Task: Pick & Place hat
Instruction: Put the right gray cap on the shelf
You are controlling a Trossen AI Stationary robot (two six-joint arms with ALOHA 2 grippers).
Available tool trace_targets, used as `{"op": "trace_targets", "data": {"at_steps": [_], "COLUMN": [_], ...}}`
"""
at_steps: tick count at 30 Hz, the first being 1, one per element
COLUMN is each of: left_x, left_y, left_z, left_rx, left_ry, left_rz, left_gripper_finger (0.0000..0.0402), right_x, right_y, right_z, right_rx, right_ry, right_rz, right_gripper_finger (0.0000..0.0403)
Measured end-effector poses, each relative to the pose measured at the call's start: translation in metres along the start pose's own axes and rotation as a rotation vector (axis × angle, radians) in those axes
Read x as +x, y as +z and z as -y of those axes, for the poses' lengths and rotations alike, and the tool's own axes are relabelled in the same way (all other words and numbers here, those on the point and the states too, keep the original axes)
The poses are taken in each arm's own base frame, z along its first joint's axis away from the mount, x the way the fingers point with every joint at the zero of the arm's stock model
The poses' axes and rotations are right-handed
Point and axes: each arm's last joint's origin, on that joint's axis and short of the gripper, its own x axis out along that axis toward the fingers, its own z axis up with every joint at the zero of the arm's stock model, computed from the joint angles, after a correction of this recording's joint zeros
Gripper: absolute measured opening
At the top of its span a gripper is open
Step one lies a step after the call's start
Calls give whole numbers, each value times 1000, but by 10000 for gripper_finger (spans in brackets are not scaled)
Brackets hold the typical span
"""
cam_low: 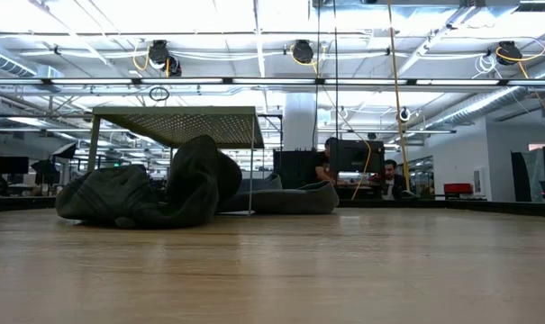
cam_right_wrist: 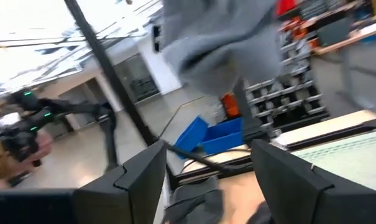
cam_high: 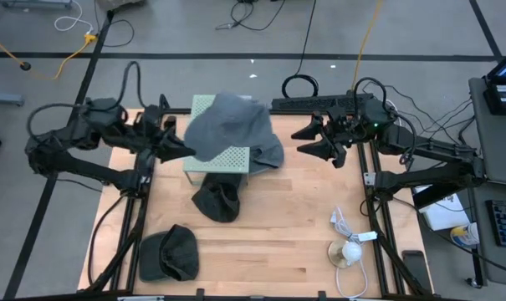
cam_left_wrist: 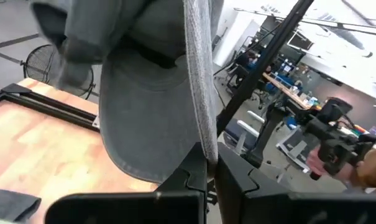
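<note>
Left pincer (cam_high: 184, 150) is closed on the brim edge of a grey hat (cam_high: 229, 127); the left wrist view shows the fabric pinched between its fingertips (cam_left_wrist: 200, 163). The hat hangs raised above the pale green perforated stand (cam_high: 223, 159) at the far middle of the tabletop (cam_high: 286, 242), draping over most of the stand's top.

Right pincer (cam_high: 307, 140) is in the air just right of the hat, jaws spread wide with nothing between them; not touching the fabric as far as the high view shows.

A dark hat (cam_high: 217, 201) lies on the tabletop just in front of the stand. A second dark hat (cam_high: 171, 253) rests near the front left corner. A white cable with a round puck (cam_high: 350, 251) lies at the front right.
</note>
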Motion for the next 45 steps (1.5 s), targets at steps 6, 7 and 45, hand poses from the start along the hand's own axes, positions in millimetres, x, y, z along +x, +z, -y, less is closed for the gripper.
{"op": "trace_targets", "data": {"at_steps": [6,7,45], "left_x": [-16,-17,23], "left_y": [-8,-9,-10], "left_z": [0,0,-18], "left_rx": [-60,-71,-95], "left_ry": [36,38,12], "left_rz": [-72,-82,-164], "left_gripper_finger": [9,9,9], "right_x": [2,3,64], "right_y": [1,0,13], "right_z": [3,3,-21], "right_rx": [-44,-52,-114], "right_ry": [-132,-146,-26], "right_rz": [64,72,17], "right_gripper_finger": [226,226,102]}}
